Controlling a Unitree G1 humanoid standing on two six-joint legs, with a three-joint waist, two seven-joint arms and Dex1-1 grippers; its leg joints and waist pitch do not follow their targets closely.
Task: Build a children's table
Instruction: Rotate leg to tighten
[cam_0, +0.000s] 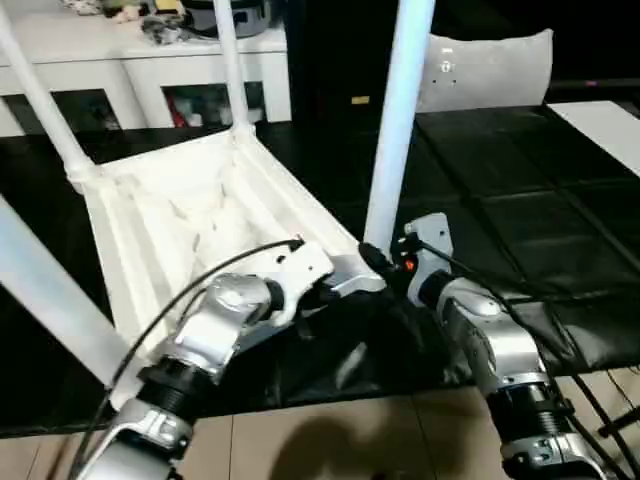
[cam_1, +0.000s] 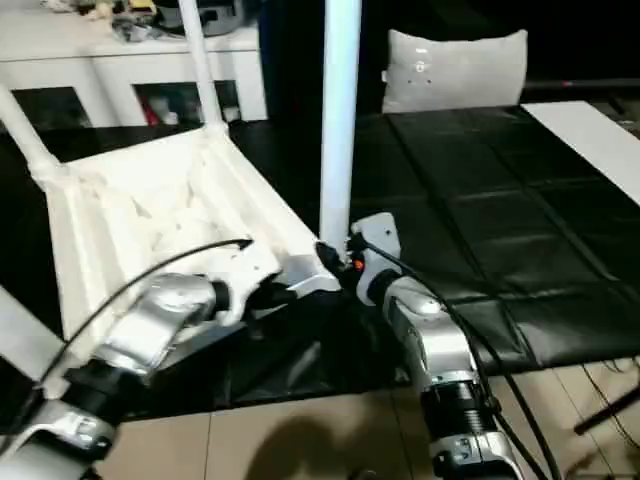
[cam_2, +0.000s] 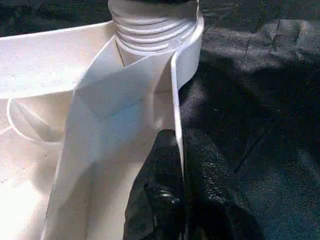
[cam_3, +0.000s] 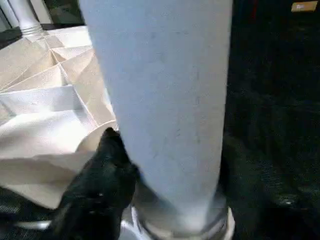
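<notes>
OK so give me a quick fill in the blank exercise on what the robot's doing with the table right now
1. The table top lies with its ribbed underside facing ____.
2. The left gripper pinches the top's thin side ____.
3. The right gripper is closed around the base of a ____ standing upright in the near corner socket.
4. The table rests on a ____ covered work surface.

Missing words: up; wall; leg; black
</notes>
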